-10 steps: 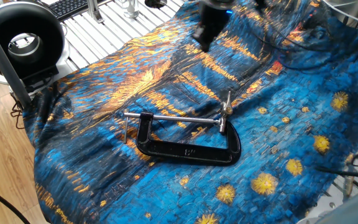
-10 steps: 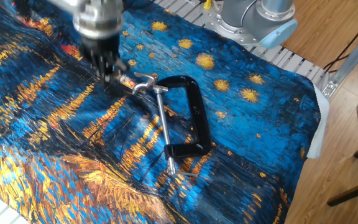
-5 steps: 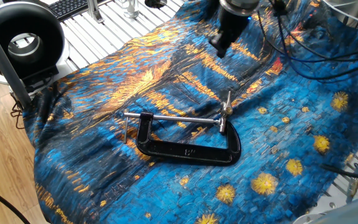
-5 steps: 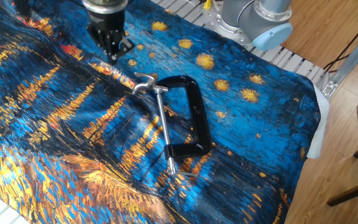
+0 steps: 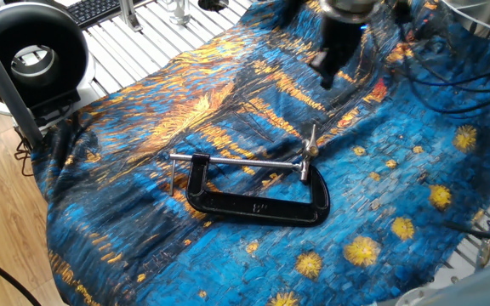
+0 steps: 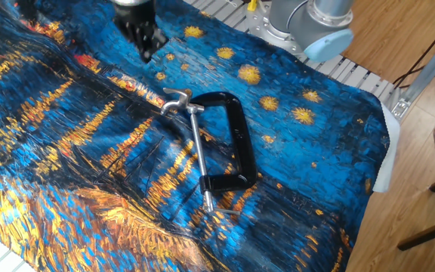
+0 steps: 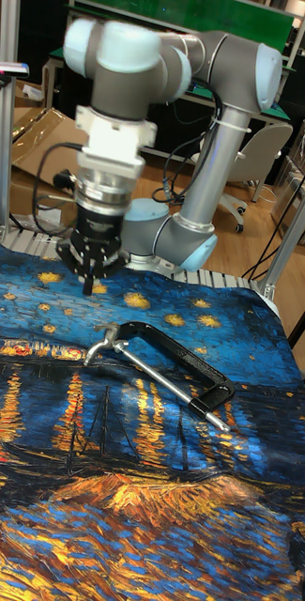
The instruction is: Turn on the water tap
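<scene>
The water tap (image 5: 310,150) (image 6: 176,100) (image 7: 99,346) is small and silver, with a curved spout and a lever handle. It sits at the tip of the long silver screw (image 5: 236,159) of a black C-clamp (image 5: 258,205) (image 6: 238,143) (image 7: 175,349) that lies flat on the blue and orange painted cloth. My gripper (image 5: 327,75) (image 6: 147,51) (image 7: 88,282) hangs in the air above the cloth, a short way beyond the tap and apart from it. Its fingers point down, close together with nothing between them. It is motion-blurred in one fixed view.
The painted cloth (image 5: 185,102) covers most of the table. A black round device (image 5: 28,51) and a keyboard (image 5: 100,8) stand past its far left edge. Black cables (image 5: 449,81) trail over the cloth at the right. The arm's base (image 6: 308,23) sits at the table's edge.
The gripper has moved steadily sideways over the cloth, from beside the tap's handle end to a spot further from it. The clamp and tap have not moved.
</scene>
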Action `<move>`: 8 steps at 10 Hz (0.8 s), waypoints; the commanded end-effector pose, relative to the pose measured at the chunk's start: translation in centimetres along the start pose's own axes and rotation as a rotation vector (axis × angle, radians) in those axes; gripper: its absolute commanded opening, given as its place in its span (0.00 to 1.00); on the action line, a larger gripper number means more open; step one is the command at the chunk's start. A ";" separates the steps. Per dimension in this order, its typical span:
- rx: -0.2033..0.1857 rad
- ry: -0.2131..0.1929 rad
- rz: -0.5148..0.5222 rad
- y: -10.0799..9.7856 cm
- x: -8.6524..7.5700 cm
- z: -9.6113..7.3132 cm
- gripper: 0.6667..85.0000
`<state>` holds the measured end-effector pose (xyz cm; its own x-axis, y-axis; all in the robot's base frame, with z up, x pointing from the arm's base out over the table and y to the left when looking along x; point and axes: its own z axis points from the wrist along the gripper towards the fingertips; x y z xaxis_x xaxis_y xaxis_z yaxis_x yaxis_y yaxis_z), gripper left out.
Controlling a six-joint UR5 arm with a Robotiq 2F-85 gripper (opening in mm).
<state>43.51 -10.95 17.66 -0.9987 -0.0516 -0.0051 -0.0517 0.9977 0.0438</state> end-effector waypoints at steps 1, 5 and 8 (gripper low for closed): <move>-0.079 -0.014 0.001 -0.1 3.2 0.4 0.00; -0.021 -0.082 0.010 -0.6 2.2 2.3 0.00; 0.033 -0.043 0.011 -2.0 3.2 2.3 0.00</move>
<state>40.74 -12.16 15.41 -0.9979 -0.0421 -0.0500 -0.0442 0.9981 0.0427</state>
